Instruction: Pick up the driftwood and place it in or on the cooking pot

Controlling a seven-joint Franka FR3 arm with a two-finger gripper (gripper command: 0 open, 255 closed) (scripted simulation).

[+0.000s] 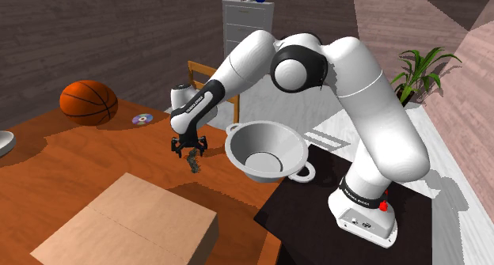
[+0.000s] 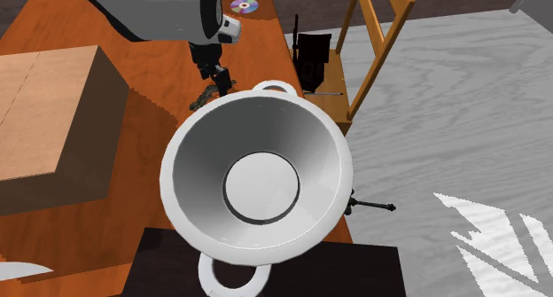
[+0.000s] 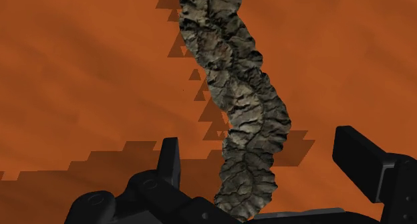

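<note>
Wrist view: you see the gripper (image 3: pixel 260 146) with jaws open, astride the driftwood (image 3: pixel 240 89) without touching it; the driftwood lies on the orange table (image 3: pixel 80 69), near the pot (image 1: pixel 265 149)

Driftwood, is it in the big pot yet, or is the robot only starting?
Not yet. Done: the hand is at the driftwood, with its open fingers on either side of it. In hand: the grab itself. The fingers are not touching the wood, which lies on the table. Left: close, lift, carry it to the white cooking pot, which is empty, and let go.
</note>
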